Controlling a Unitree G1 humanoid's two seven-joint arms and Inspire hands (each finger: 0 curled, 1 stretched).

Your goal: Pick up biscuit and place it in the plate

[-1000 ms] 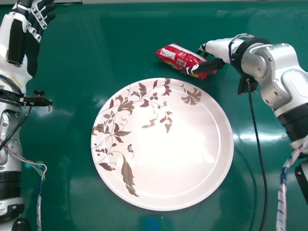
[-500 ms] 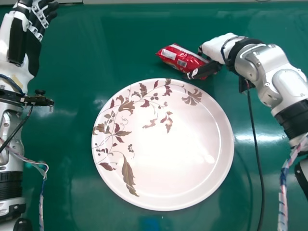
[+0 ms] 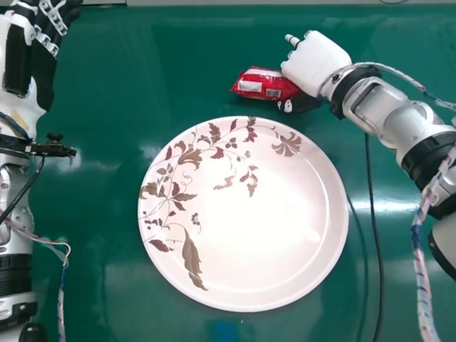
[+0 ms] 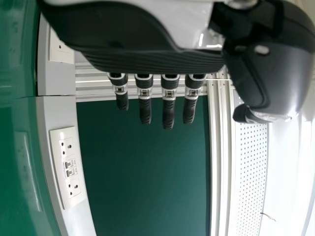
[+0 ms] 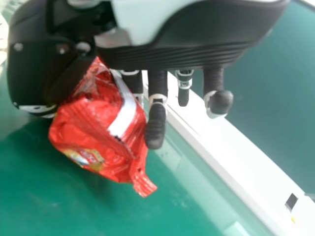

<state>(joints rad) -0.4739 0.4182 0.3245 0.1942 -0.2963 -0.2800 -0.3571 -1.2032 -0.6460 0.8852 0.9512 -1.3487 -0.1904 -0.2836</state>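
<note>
Glossy green desk (image 3: 100,285) spreads across the head view, with streaks of light on it and a pale strip (image 3: 214,3) along its far edge. The left wrist view shows a dark green panel (image 4: 142,187), a white socket plate with switches (image 4: 69,167) and a perforated white panel (image 4: 251,177). Compared with the earlier frame, the right hand (image 3: 317,63) has moved a little farther out over the desk and rolled, so its white back now faces up. The red biscuit packet (image 3: 267,84) has turned with it: slanted before, it now lies more nearly crosswise, beyond the plate (image 3: 242,278) and apart from it. The right hand is partly closed, its thumb on one side of the packet and a fingertip (image 5: 155,136) against the other; how firmly they pinch it I cannot tell. The large white plate, patterned with brown and dark red leaves, has kept its place. The left hand (image 3: 51,25) is still at the far left of the head view, open and holding nothing. A black cable (image 3: 377,242) runs over the desk right of the plate.
</note>
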